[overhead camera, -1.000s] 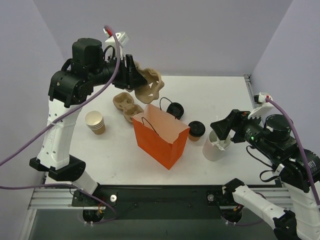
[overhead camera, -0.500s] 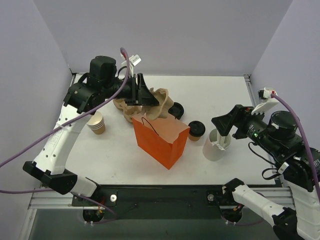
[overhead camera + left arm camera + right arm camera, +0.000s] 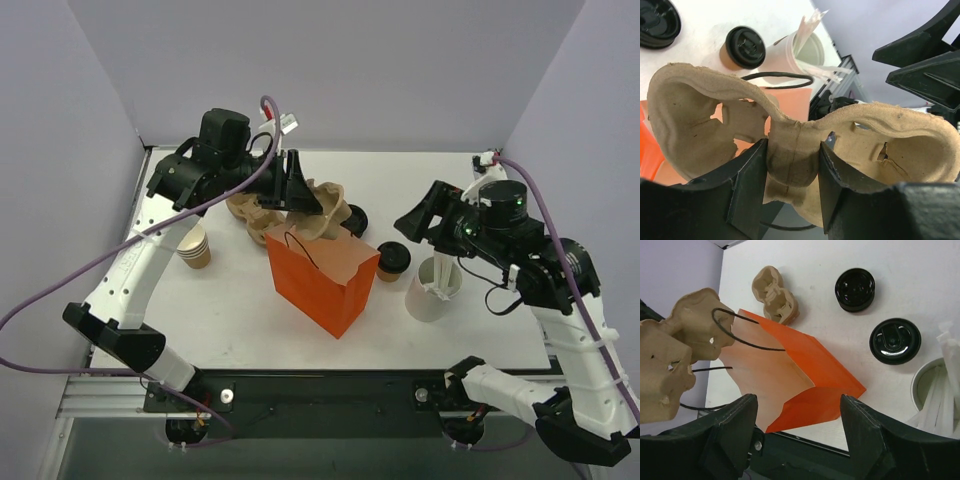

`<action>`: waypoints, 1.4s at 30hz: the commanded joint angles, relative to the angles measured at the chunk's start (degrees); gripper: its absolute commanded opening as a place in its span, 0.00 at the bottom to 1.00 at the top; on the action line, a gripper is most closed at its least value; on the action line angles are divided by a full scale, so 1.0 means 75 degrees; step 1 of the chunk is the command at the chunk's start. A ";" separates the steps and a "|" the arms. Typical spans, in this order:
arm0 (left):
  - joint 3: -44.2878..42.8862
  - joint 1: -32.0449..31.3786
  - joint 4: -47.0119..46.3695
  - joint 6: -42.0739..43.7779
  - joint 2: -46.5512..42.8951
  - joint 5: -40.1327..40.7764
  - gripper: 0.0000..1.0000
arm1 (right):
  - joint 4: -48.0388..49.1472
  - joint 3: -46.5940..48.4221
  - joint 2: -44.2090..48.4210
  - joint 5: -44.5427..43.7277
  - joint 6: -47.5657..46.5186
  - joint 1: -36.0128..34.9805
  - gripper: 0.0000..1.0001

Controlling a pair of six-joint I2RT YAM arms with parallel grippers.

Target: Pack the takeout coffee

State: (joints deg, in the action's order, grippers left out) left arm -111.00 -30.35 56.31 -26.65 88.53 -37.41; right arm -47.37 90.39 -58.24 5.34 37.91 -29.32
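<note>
White desk (image 3: 440, 180), lavender walls: left gripper (image 3: 792, 170) clenches a pulp carrier (image 3: 700, 115) by its middle ridge over the orange bag (image 3: 325, 280), seemingly to load it; right gripper (image 3: 797, 415) hangs released; takeout coffee (image 3: 392, 260) stands lidded beside the bag.

The left arm (image 3: 137, 275) slants up from its base and bends rightward, its left hand (image 3: 300, 192) clamped on the narrow waist of a pulp cup carrier (image 3: 328, 208). The right arm (image 3: 583, 338) arches up and inward, the right hand (image 3: 415, 222) pointing down-left with fingers spread wide, holding nothing
</note>
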 commanded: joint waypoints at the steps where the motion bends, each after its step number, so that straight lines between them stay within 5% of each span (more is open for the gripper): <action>1: -0.0294 -0.0090 0.0530 0.0601 0.0114 0.0265 0.45 | -0.0141 -0.0426 -0.0016 -0.0009 0.1037 -0.0098 0.67; 19: -0.0165 -0.0769 0.1291 0.1034 0.0207 0.1705 0.44 | -0.0070 -0.1060 -0.0613 -0.2048 0.2082 -0.1926 0.66; 42: -0.0504 -0.1649 0.2018 0.1281 0.0770 0.3335 0.41 | 0.0281 -0.1529 -0.0954 -0.1779 0.2117 -0.2149 0.55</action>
State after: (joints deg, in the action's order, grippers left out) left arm -112.42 -41.98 68.99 -17.19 93.65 -14.50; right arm -46.04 78.63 -65.36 -7.92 52.69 -44.42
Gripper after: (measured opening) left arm 0.504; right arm 0.555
